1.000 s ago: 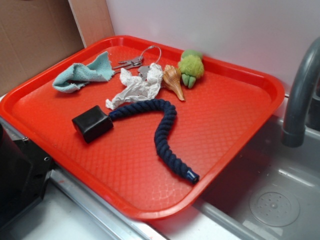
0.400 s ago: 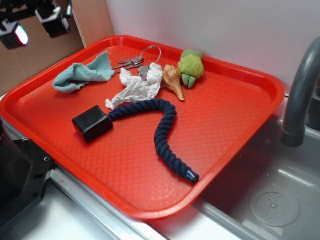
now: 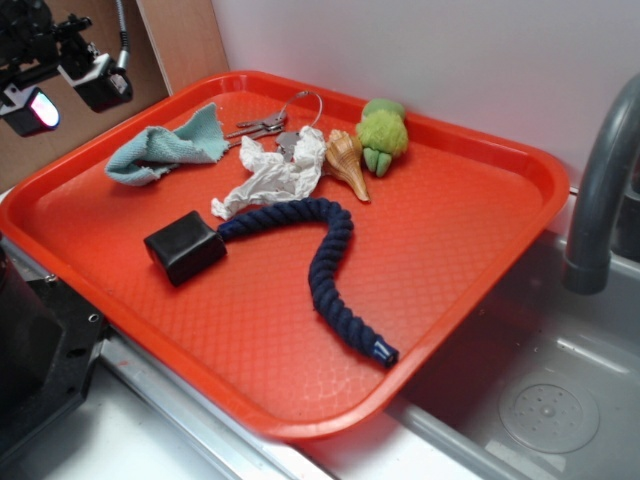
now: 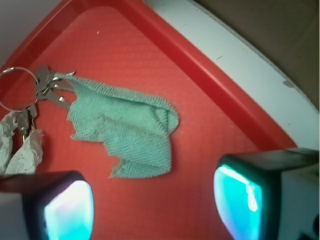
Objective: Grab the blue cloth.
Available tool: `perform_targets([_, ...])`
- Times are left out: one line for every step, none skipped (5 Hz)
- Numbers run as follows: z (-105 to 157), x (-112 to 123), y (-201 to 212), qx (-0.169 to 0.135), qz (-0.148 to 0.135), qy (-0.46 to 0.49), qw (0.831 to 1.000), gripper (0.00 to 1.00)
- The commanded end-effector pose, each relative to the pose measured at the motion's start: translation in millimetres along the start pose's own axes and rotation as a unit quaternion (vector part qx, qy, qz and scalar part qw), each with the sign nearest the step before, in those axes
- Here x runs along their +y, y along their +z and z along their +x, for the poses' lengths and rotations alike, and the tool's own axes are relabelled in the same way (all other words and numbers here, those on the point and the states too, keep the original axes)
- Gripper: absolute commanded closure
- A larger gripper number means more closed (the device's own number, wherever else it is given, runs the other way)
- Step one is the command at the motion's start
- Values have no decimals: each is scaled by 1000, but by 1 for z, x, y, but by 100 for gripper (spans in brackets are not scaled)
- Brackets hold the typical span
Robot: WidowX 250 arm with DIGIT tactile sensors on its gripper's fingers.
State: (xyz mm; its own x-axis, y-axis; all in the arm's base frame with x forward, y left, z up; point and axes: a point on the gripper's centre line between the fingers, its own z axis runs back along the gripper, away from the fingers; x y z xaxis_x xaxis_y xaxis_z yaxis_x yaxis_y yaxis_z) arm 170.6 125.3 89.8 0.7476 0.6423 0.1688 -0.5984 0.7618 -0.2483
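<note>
My gripper [image 4: 152,200] hangs spread wide above the cloth [image 4: 131,131]; keys [image 4: 47,90] touch its 10 o'clock corner, so I might snag them.

The pincer [image 4: 152,202] has two black, boxy fingers [image 4: 260,192] with rounded corners and white housings, their inner pads glowing cyan. A grey cable [image 3: 122,35] loops off the black arm.

We see a bright red tray [image 3: 440,250] with an embossed scale-like pattern. On it lie a pale teal-blue cloth [image 4: 130,127] of woven texture, a navy braided rope [image 3: 325,255], a glossy black box [image 3: 184,247], a white paper wad [image 3: 275,175], a tan striped shell [image 3: 347,160] and a lime-green plush [image 3: 381,132].
</note>
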Motion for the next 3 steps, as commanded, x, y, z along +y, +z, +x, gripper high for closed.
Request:
perform_targets([12,-12,-21,17,5,-82,996,0])
perform_targets([20,-32,-58,64,38,-147,986,0])
perform_targets([24,-35,-82,83,48,-161,982,0])
